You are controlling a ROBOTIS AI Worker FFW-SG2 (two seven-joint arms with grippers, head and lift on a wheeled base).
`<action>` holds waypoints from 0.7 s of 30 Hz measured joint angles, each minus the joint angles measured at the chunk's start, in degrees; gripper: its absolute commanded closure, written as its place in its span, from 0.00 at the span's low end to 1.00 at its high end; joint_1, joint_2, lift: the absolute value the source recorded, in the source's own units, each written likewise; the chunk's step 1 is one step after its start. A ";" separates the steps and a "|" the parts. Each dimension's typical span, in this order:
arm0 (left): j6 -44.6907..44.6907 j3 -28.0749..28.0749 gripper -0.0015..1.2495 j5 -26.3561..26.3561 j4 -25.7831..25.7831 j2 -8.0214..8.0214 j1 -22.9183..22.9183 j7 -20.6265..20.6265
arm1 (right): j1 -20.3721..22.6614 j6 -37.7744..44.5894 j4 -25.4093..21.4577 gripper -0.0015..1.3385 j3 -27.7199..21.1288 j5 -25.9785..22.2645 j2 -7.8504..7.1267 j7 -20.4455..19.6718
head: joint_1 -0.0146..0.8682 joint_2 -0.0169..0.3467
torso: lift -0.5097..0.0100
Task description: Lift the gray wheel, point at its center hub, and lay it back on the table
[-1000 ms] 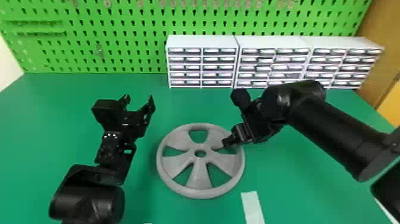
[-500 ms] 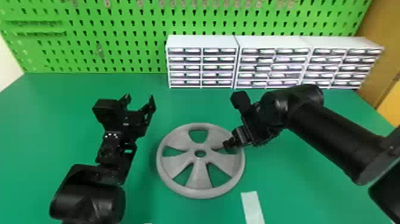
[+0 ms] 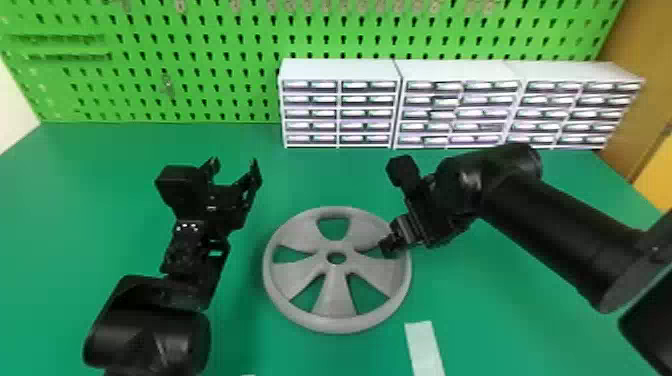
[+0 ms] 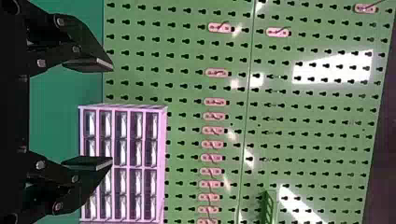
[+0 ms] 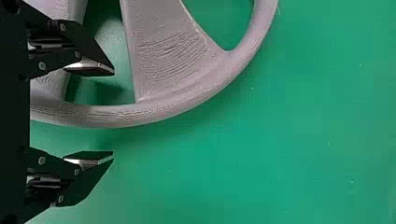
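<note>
Gray wheel (image 3: pixel 336 300) flat on green table (image 3: pixel 90 190); right gripper (image 3: pixel 387 246) at wheel's right side, jaws well apart, rim between them in wrist view, contact cannot be told; left gripper (image 3: pixel 234 164) left of wheel, jaws wide apart, holding nothing; white drawer units (image 3: pixel 340 70) behind, against green pegboard (image 3: pixel 200 75).

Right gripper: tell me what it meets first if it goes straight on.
Likely the green table: the right gripper's open jaws look set to pass either side of the gray wheel's rim. Depth is unclear, though, so a jaw could brush the rim first.
</note>
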 measured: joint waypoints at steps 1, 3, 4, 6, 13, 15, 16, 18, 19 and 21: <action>0.00 0.02 0.43 0.03 0.00 0.00 0.00 0.00 | 0.00 0.07 0.00 0.66 0.16 0.03 0.00 0.00 | 0.80 0.18 | 0.80; 0.00 0.04 0.43 0.09 0.00 0.00 0.00 0.00 | -0.01 0.31 0.00 0.74 0.50 0.19 0.00 0.00 | 0.80 0.18 | 0.80; 0.00 0.04 0.43 0.11 0.00 0.00 0.00 0.00 | -0.02 0.41 -0.01 0.75 0.61 0.30 0.00 0.00 | 0.80 0.18 | 0.80; 0.00 0.03 0.43 0.12 0.00 0.00 0.00 0.00 | -0.04 0.58 -0.09 0.75 0.79 0.64 0.03 0.00 | 0.80 0.18 | 0.80; 0.00 0.00 0.43 0.13 0.00 0.00 0.01 0.00 | -0.23 0.81 -0.74 0.82 0.96 2.58 0.17 -0.01 | 0.80 0.18 | 0.80; 0.00 -0.01 0.43 0.13 0.00 0.00 0.01 0.00 | -0.38 0.81 -0.85 0.82 0.99 3.04 0.19 0.00 | 0.80 0.18 | 0.80; 0.00 -0.02 0.43 0.13 0.00 0.00 0.01 0.00 | -0.41 0.82 -0.90 0.82 1.03 3.22 0.21 0.00 | 0.80 0.18 | 0.80; 0.00 -0.03 0.43 0.13 0.00 0.00 0.01 0.00 | -0.48 0.82 -1.00 0.83 1.11 3.59 0.24 0.00 | 0.80 0.18 | 0.80; 0.00 -0.03 0.43 0.13 0.00 0.00 0.01 0.00 | -0.52 0.81 -1.03 0.83 1.14 3.73 0.25 0.00 | 0.80 0.18 | 0.80; 0.00 -0.03 0.43 0.13 0.00 0.00 0.01 0.00 | -0.57 0.77 -1.09 0.83 1.25 3.95 0.26 0.00 | 0.80 0.18 | 0.80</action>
